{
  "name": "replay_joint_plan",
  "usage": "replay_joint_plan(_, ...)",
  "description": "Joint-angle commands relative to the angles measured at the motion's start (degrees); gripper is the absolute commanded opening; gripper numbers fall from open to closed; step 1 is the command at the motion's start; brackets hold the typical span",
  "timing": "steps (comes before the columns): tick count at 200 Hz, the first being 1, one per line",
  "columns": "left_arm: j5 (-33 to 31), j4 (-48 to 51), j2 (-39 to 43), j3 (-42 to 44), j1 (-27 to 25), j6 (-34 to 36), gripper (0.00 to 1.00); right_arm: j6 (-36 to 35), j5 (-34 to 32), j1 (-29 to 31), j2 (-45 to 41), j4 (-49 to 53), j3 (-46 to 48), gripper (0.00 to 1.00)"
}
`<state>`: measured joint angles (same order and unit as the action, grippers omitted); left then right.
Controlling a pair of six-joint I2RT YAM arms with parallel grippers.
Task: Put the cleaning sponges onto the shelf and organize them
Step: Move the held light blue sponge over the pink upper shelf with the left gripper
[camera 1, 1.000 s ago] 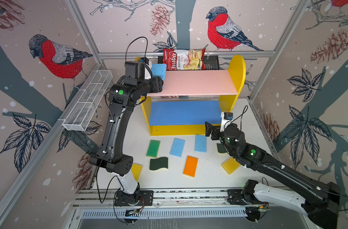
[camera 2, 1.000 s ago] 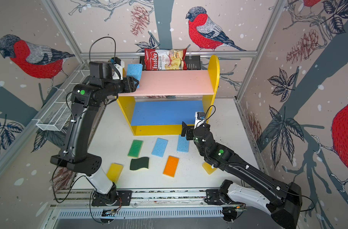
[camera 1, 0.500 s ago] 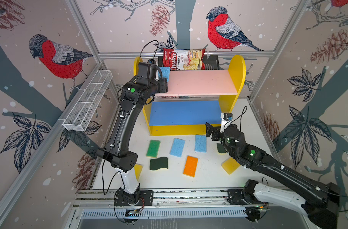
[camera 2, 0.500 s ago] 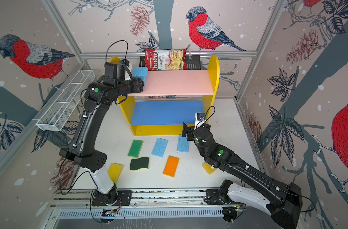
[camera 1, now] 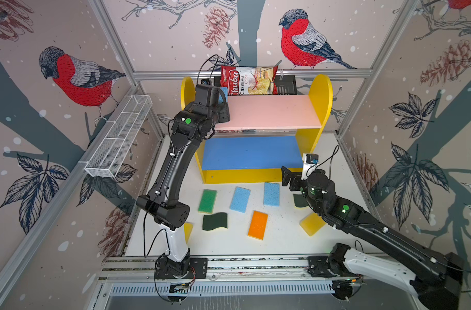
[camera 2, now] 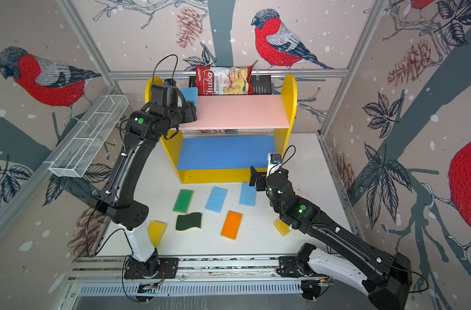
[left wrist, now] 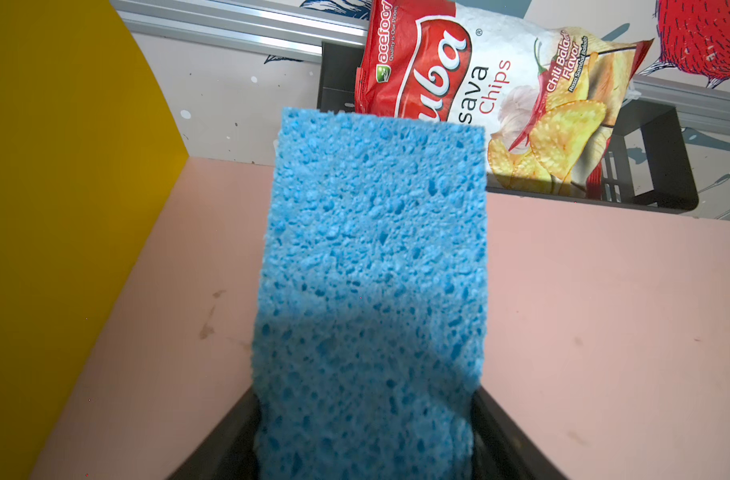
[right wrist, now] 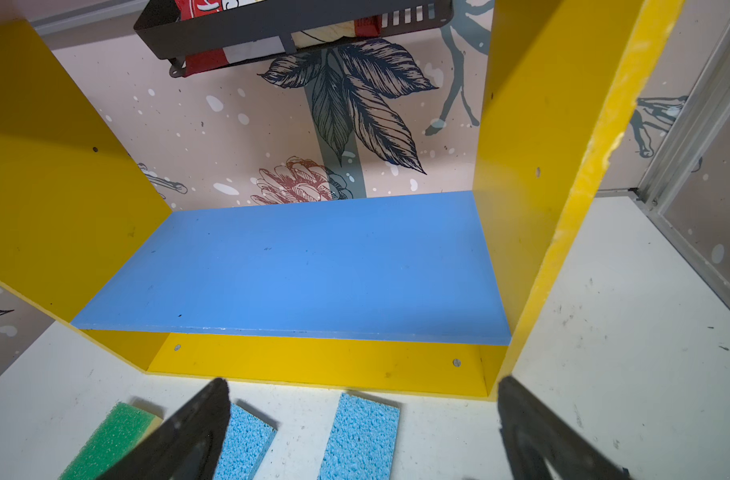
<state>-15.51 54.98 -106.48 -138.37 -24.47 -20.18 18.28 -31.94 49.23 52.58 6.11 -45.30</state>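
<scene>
The shelf has a pink upper board (camera 1: 272, 112), a blue middle board (right wrist: 313, 270) and yellow sides (camera 1: 320, 91). My left gripper (left wrist: 365, 415) is opening around a light blue sponge (left wrist: 376, 257), just above the pink board's left end, near the yellow side; the same sponge (camera 2: 189, 94) shows in a top view. On the table lie a green sponge (camera 1: 207, 200), two light blue sponges (camera 1: 240, 199) (camera 1: 271, 193), a wavy dark-green sponge (camera 1: 215, 221), an orange sponge (camera 1: 257, 224) and a yellow sponge (camera 1: 311, 224). My right gripper (right wrist: 363, 384) hangs open over the table before the shelf's base.
A red chips bag (camera 1: 249, 80) sits in a black rack (camera 1: 285, 86) behind the shelf. A white wire mesh basket (camera 1: 119, 137) hangs on the left wall. Another dark-green sponge (camera 1: 298, 200) and a yellow sponge (camera 1: 187, 230) are partly hidden by the arms.
My left arm has moved a little to the right, keeping the light blue sponge over the pink board. The right arm has moved slightly to the right.
</scene>
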Motion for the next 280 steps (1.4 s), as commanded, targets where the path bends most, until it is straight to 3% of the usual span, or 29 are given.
replay_joint_plan(1, -1.0, 5.3, -0.6, 0.0, -0.2, -2.4, 0.73, 0.0, 0.5, -0.3, -0.3, -1.1, 0.1, 1.00)
replay_joint_plan(137, -5.0, 9.8, 0.6, -0.5, -2.2, -3.9, 0.77, 0.7, 1.8, -0.8, -1.2, -0.9, 0.0, 0.99)
replay_joint_plan(280, -2.6, 10.6, -0.2, 0.4, -2.6, -4.0, 0.82, 1.5, 1.7, -1.0, -2.1, -0.6, 1.0, 0.99)
